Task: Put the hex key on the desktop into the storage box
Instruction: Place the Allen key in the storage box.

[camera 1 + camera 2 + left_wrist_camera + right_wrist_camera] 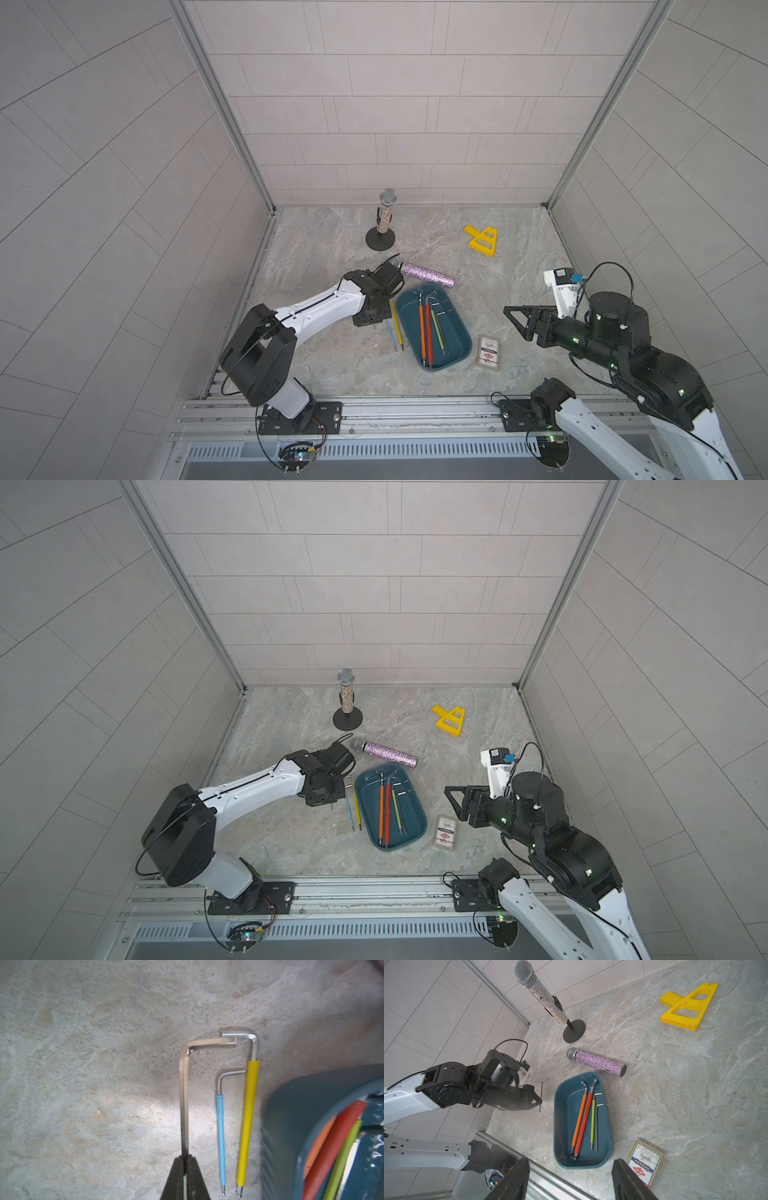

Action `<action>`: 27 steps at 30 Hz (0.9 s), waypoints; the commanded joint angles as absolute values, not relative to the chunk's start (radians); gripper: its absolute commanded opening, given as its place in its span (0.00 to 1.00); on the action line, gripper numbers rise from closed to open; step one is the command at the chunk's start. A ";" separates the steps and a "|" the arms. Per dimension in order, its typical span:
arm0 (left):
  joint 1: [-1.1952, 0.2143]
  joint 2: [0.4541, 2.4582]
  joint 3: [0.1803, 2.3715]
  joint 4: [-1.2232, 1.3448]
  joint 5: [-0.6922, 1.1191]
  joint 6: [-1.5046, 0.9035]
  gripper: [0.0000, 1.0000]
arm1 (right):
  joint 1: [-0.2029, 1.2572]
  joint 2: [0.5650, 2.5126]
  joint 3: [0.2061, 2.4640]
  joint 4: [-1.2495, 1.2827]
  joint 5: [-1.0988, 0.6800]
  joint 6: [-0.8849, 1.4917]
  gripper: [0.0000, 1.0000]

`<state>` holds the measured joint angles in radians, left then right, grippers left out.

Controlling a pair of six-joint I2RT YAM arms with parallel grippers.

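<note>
The left fingers (pixel 196 1180) are pinching the long arm of the bare hex key (pixel 184 1095), beside (not inside) the storage box (pixel 291 1105); the right fingers (pixel 517 1180) are hovering spread above the tabletop (pixel 675 1084).

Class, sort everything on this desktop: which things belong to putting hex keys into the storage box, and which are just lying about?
Job: left gripper, bare hex key it grips, blue hex key, yellow hex key, storage box.
Lying about: standing microphone, lying microphone, yellow bracket, card box.
</note>
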<state>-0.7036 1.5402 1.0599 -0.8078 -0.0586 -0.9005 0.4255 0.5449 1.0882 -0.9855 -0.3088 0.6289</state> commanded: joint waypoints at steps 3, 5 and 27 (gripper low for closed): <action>-0.744 1.496 1.153 -0.901 -0.086 -0.907 0.00 | 0.431 0.544 1.082 -0.958 -0.308 0.624 0.68; -0.770 1.498 1.187 -0.910 -0.088 -0.915 0.00 | 0.431 0.543 1.082 -0.958 -0.308 0.624 0.68; -1.020 1.762 1.351 -0.719 0.052 -1.054 0.00 | 0.430 0.535 1.080 -0.964 -0.308 0.624 0.68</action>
<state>-1.0191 1.7412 1.3262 -0.7631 0.0273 -1.0264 0.4255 0.5446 1.0878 -0.9691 -0.3099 0.6289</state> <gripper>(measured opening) 0.086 0.680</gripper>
